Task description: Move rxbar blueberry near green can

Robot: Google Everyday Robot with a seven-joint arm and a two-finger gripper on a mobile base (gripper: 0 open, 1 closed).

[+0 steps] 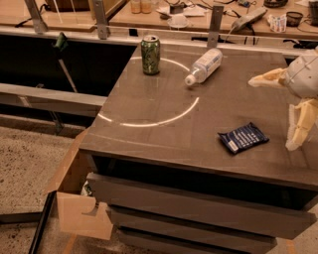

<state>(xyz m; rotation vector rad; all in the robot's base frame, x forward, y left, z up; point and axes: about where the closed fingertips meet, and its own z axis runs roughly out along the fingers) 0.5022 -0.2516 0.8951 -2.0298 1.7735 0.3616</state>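
Note:
The rxbar blueberry [243, 138], a flat dark navy wrapper with white lettering, lies flat near the front right of the dark tabletop [164, 134]. The green can [150, 54] stands upright at the table's far left corner. My gripper [278, 111] hangs at the right edge of the view, to the right of the bar and above the table. Its two cream fingers are spread wide apart, one pointing left [268, 78] and one pointing down [299, 124]. It holds nothing.
A clear plastic bottle [203, 66] with a white label lies on its side right of the can. Drawers [189, 208] sit under the tabletop. An open cardboard box [74, 198] is on the floor at the left. A cluttered wooden bench [198, 12] runs behind.

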